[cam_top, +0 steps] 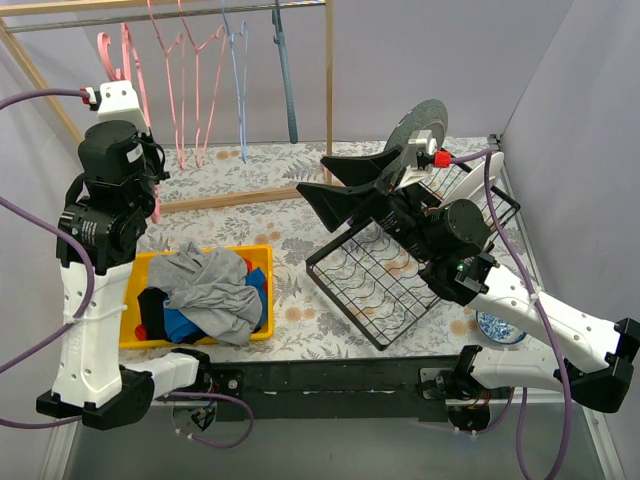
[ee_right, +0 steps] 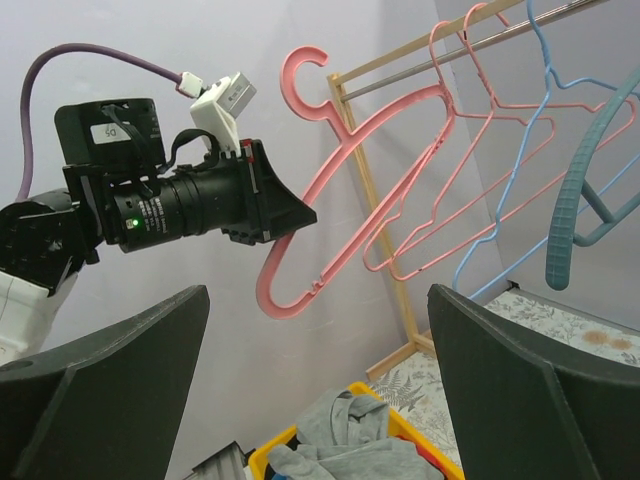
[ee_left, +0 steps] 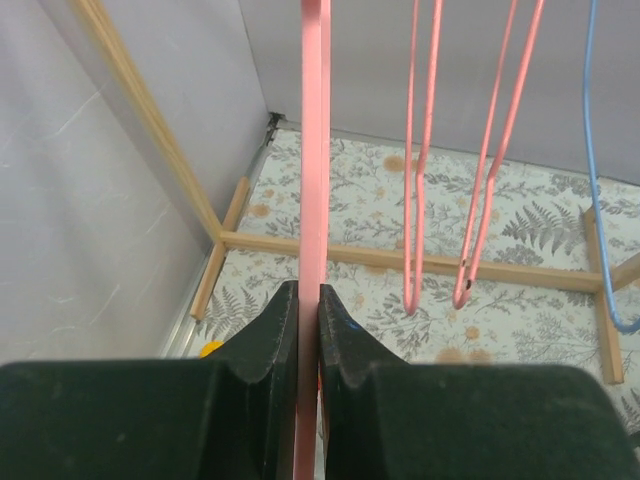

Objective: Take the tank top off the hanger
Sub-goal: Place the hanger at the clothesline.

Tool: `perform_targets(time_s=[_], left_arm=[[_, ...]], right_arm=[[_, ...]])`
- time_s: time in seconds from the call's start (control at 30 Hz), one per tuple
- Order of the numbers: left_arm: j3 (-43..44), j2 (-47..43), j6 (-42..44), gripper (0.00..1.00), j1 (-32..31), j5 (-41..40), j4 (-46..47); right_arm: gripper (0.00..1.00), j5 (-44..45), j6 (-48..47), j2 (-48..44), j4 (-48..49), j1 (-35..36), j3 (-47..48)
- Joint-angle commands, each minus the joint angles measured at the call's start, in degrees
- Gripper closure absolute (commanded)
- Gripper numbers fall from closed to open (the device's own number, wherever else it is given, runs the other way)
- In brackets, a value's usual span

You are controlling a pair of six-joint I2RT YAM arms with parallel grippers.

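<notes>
Floral table (cam_top: 292, 305): yellow bin (cam_top: 267, 300), wire basket (cam_top: 380, 290)

Top view: rack rail (cam_top: 180, 15) runs along the upper edge, w/ several hangers (cam_top: 200, 90) hanging on it, upper centre. One hanger (ee_left: 312, 150) is off the rail at upper left, pinched between the jaws of left gripper (ee_left: 308, 300). Bin (cam_top: 258, 250) sits at lower left, in front of the rack, w/ clothes pile (cam_top: 205, 290) in it. Wire basket (cam_top: 380, 290) lies tilted at centre-right, right of the bin and apart from it. Right gripper (cam_top: 312, 176) is at the basket's upper-left side. Dish (cam_top: 497, 328) is at lower right, partly behind right arm (cam_top: 540, 320).
</notes>
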Motion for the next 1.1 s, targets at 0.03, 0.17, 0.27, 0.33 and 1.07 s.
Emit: perform_targets(time_s=[0.03, 0.17, 0.27, 0.33, 1.07], left_arm=[[-5.64, -4.75, 2.54, 1.00, -0.02, -0.97, -1.70], [-14.26, -8.02, 7.11, 1.00, -0.01, -0.96, 6.99], [-15.60, -5.32, 9.05, 1.00, 0.51, 3.15, 8.07], [-13.33, -2.59, 9.40, 1.00, 4.00, 7.27, 7.63], [0.75, 8.67, 9.49, 1.00, 28.28, 35.50, 12.72]], right_arm=[[0.02, 1.33, -0.19, 0.78, 2.66, -0.22, -0.20], [0.02, 1.78, 0.69, 0.96, 3.98, -0.22, -1.69], [0.02, 1.43, 0.95, 0.61, 5.30, -0.14, -3.01], [0.02, 1.78, 1.04, 0.26, 6.00, -0.31, -3.98], [0.02, 5.12, 0.16, -0.88, 14.53, -0.22, -7.94]])
